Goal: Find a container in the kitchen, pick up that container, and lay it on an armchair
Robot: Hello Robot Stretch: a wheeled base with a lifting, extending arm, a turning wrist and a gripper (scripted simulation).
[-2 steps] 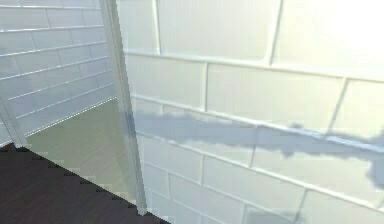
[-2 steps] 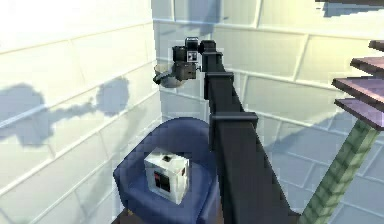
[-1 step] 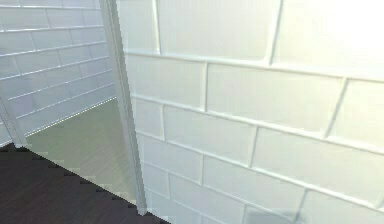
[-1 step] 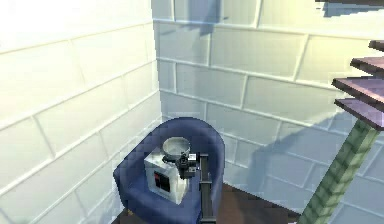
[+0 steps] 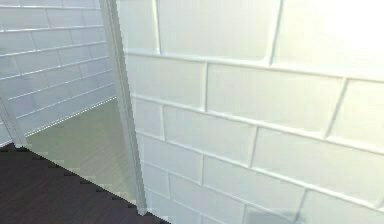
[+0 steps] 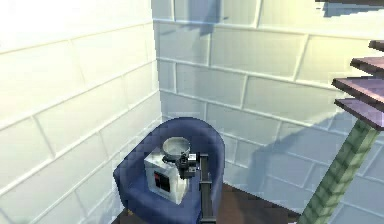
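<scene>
Laying step, I judge: a grey round container shows at the tip of the tool, with the dark blue padded armchair behind it. How the tool stands, or whether it holds anything, I cannot tell; next, leave the container on the seat and draw the arm back

Looks like a room in a home. White brick walls all round, dark floor below. Tucked into the corner, a blue upholstered armchair with a rounded back: sitting-room furniture. In the forward view, a white-framed doorway opening onto a paler-floored room. At the arm side view's right, a floor lamp with a slatted shade on a greenish post.
</scene>
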